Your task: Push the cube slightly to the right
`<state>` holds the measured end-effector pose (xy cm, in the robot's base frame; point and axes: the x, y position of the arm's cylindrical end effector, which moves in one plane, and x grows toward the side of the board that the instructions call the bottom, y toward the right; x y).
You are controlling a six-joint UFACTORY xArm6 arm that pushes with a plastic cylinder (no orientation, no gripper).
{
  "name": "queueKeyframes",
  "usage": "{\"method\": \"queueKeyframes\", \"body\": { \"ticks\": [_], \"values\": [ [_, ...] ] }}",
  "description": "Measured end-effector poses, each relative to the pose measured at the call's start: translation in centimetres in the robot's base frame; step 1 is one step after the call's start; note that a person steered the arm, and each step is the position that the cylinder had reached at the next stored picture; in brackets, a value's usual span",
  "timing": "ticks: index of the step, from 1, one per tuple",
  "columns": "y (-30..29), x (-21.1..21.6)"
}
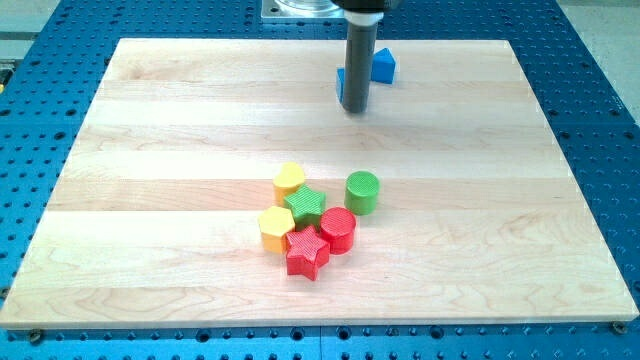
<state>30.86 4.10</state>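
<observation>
With no pincer fitted, only a rod, my tip (354, 108) is seen at the counter's (180, 150) top, touching or just beside the half-hidden blue cube (342, 80), which is best nudged rightward from its left face.

No legible text or labels anywhere.

My rod (355, 65) is a plain dark grey cylinder, smooth and unmarked, with a white collar at its top; my tip (354, 108) ends flat and blunt.
</observation>
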Motion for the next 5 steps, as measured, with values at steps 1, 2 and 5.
{"method": "queueKeyframes", "body": {
  "ticks": [1,2,5],
  "values": [
    [-3.8,-6.8],
    [-1.8,-11.5],
    [-5.1,-11.5]
  ]
}}
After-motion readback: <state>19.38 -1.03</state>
